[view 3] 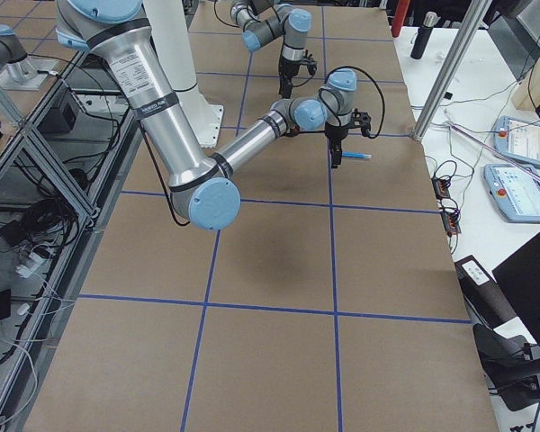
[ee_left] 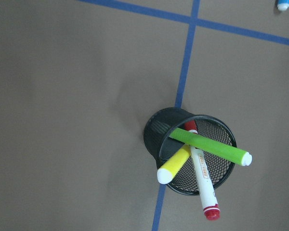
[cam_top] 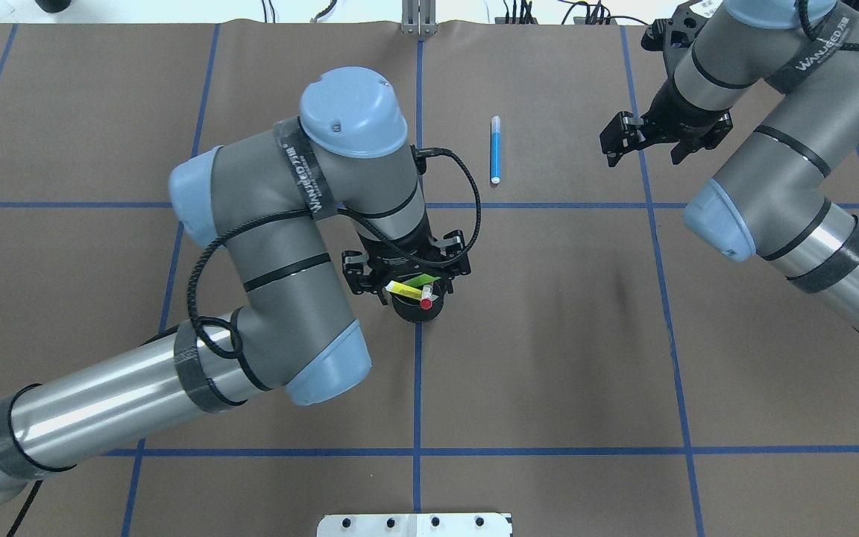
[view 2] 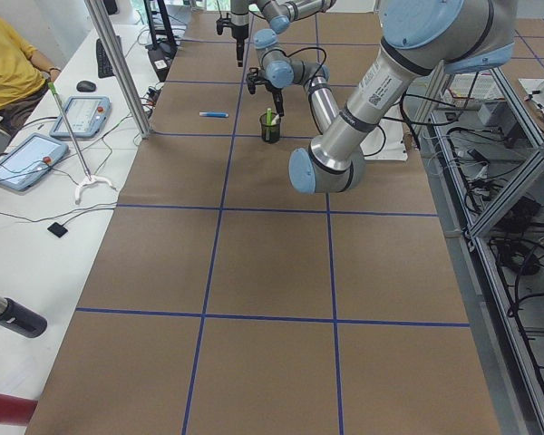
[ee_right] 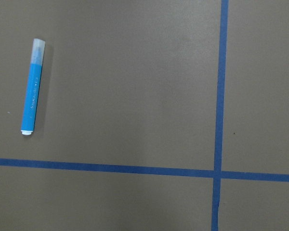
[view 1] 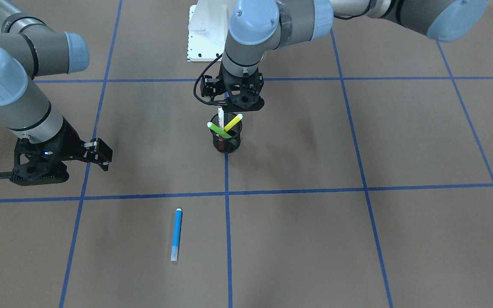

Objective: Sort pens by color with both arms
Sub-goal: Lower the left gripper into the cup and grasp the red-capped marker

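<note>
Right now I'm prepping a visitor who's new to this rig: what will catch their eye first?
Probably the black mesh cup mid-table, with the green pen, yellow pen and red-capped pen fanning out, and the left end effector hovering above it. Next, the blue pen lying alone on the brown table.

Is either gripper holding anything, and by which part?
Nothing, it seems. The left gripper hangs open above the black mesh cup with three pens; the right gripper is open, away from the blue marker pen.

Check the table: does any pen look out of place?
Only the blue pen stands out: it lies flat on the table, apart from the black mesh cup where the green pen, yellow pen and red-capped pen lean. Nothing looks damaged.
</note>
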Tool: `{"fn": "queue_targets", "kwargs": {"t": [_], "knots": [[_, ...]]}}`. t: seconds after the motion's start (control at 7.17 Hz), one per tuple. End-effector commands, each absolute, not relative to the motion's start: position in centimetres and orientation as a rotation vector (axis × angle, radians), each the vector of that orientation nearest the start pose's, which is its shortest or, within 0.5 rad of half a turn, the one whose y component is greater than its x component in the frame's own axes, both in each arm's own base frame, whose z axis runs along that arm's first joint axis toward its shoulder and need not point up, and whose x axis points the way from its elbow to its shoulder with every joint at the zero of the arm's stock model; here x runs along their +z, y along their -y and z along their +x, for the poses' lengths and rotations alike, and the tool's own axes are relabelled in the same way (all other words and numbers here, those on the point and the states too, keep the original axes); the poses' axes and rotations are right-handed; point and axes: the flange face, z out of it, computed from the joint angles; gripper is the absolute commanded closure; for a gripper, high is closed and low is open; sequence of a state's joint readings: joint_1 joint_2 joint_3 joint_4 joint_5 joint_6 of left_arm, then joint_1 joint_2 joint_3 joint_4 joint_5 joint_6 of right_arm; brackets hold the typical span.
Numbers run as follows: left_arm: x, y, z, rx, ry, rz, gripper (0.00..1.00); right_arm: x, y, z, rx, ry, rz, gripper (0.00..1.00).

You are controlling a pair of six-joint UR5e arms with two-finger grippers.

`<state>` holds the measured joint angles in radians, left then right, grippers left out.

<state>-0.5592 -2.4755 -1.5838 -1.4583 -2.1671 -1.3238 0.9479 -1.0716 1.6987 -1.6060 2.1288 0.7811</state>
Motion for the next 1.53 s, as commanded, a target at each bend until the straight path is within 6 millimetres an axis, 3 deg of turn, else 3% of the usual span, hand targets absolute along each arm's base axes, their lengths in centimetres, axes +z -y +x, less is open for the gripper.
{"fn": "queue_targets", "kwargs": {"t": [0.0,0.42,0.7,1.25,1.39], "knots": [[9.9,44.3,57.9,-0.012,-0.906,-0.216,0.36,32.1,57.6,-31.4,-0.015,0.783,0.090,0.01],[10.9,44.5,58.3,-0.007,-0.891,-0.225,0.48,32.1,57.6,-31.4,-0.014,0.782,0.091,0.01],[10.8,44.4,58.3,-0.007,-0.893,-0.224,0.66,32.1,57.5,-31.5,-0.016,0.782,0.091,0.01],[10.7,44.1,58.0,-0.009,-0.885,-0.231,0.94,32.1,57.5,-31.5,-0.014,0.782,0.090,0.01],[10.0,43.8,57.3,-0.008,-0.893,-0.226,0.98,31.9,57.5,-31.5,-0.016,0.785,0.094,0.01]]}}
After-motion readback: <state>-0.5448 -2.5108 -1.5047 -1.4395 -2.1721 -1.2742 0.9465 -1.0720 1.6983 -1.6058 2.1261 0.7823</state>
